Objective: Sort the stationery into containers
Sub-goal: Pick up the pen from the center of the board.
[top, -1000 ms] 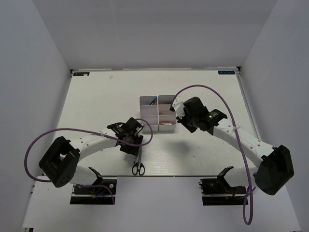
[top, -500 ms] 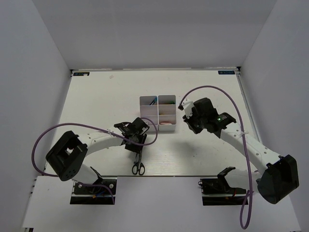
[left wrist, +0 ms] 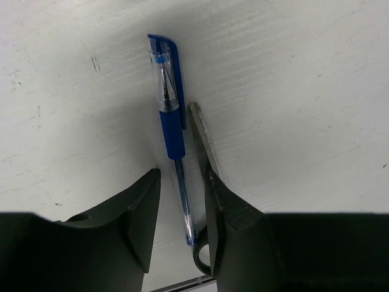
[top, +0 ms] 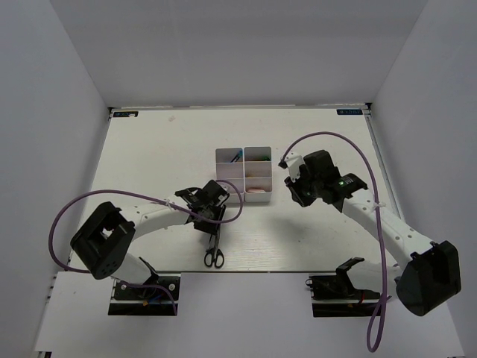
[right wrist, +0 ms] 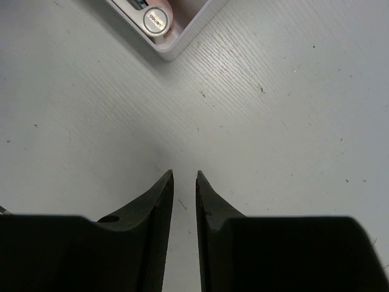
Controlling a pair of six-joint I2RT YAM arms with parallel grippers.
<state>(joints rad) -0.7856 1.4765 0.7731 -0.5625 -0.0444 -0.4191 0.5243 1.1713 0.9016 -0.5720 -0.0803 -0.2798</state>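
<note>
Since a second ago the right arm has drawn back rightward, off the bins (top: 244,173), and the left arm has edged right along the table (top: 149,149).

Nearest us, the black-handled scissors (top: 214,256) lie close to the table's near edge, handles toward us, blades pointing away beneath the left gripper (left wrist: 183,179). That gripper sits low, jaws apart and straddling the blue pen (left wrist: 172,131). We see a gap on each side of the barrel, so it grasps nothing. The scissors' blade lies just beside the pen and passes under one finger (left wrist: 234,222).

Farther out, the right gripper (right wrist: 184,176) hangs over bare table just beside the bins, jaws nearly together with a slim gap, empty. The bins' near-right cell holds the pink-white piece (right wrist: 155,19). The far-left cell shows a bluish item (top: 235,156).
</note>
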